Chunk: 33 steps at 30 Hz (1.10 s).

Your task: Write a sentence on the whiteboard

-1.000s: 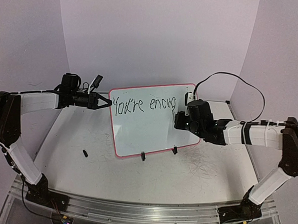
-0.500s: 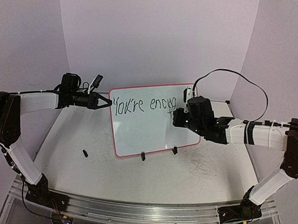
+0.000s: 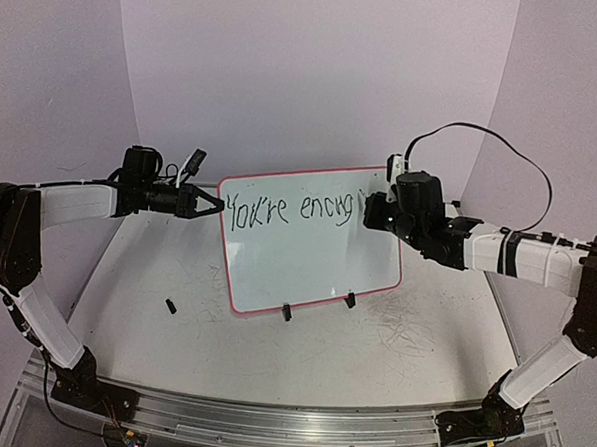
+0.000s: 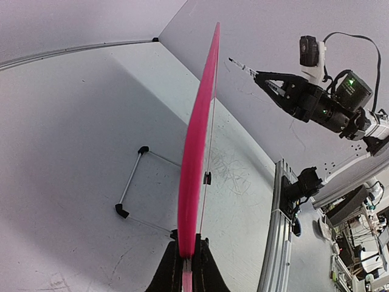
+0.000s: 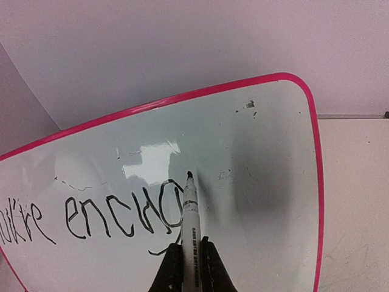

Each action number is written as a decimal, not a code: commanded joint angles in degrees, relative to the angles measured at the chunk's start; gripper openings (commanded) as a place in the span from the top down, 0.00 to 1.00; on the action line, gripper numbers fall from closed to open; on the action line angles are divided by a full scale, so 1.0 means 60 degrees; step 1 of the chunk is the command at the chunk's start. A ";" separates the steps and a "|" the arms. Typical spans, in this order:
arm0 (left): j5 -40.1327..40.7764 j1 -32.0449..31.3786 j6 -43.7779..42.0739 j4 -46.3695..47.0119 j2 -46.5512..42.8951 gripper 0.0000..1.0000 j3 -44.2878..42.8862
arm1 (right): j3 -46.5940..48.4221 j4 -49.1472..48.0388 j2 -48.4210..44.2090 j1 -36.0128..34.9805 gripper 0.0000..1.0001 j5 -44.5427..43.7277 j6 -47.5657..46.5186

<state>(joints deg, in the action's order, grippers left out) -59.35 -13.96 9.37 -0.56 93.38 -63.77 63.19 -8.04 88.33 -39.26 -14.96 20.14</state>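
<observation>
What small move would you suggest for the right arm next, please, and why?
Probably press the tip of the marker in the right tool onto the whiteboard just right of the "g" and begin the "h": the sentence reads only "You're enoug", the tip looks just off the surface, and the left tool clamps the board's edge.

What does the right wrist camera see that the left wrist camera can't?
Only the right wrist view shows the front of the whiteboard, with the sentence so far ending in "enoug", and the marker close up in the right gripper. Only the left wrist view shows the board edge-on, its rim clamped by the left gripper, and the wire stand behind it. Both show the pink rim and the marker.
</observation>
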 commanded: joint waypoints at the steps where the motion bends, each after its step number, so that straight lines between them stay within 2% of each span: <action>1: 0.0021 -0.0341 -0.0260 -0.0302 -0.0145 1.00 -0.0358 | 0.0573 -0.0382 0.0293 0.0155 1.00 0.0192 -0.0278; 15: 0.0012 -0.0343 -0.0315 -0.0359 -0.0135 1.00 -0.0361 | 0.1218 -0.0402 0.0944 0.0185 1.00 0.0031 -0.0529; 33: 0.0004 -0.0348 -0.0341 -0.0382 -0.0108 1.00 -0.0390 | 0.0036 -0.0272 0.0435 0.0186 1.00 0.0206 -0.0042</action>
<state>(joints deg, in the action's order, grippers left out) -59.37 -13.98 8.99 -1.06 93.38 -63.79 65.60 -10.13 93.07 -38.28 -13.95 18.57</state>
